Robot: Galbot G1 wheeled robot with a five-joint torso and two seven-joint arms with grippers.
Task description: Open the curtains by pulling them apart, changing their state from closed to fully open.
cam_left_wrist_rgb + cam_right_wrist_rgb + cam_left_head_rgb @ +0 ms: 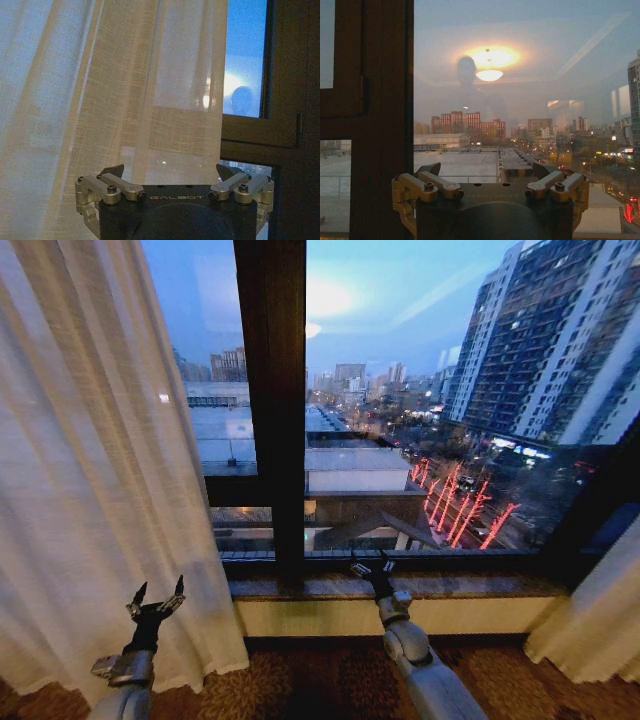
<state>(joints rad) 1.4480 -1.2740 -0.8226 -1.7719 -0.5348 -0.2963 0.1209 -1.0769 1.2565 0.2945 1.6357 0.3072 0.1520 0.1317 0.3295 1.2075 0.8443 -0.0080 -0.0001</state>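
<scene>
The sheer white curtains are parted in the head view. The left panel (90, 460) hangs bunched at the left, and the right panel (600, 620) shows at the lower right edge. Bare glass lies between them. My left gripper (157, 598) is raised in front of the left panel's lower part, open and holding nothing. Its wrist view shows the pleated curtain (125, 90) just beyond the spread left gripper (171, 172), with no fabric between the fingers. My right gripper (372, 565) is open and empty at the window sill. In its wrist view the right gripper (487, 170) faces the glass.
A dark vertical window post (270, 390) divides the glass. A stone sill (450, 585) runs below it above a pale wall strip. Patterned carpet (320, 680) covers the floor. The same post (380, 115) stands close beside the right gripper.
</scene>
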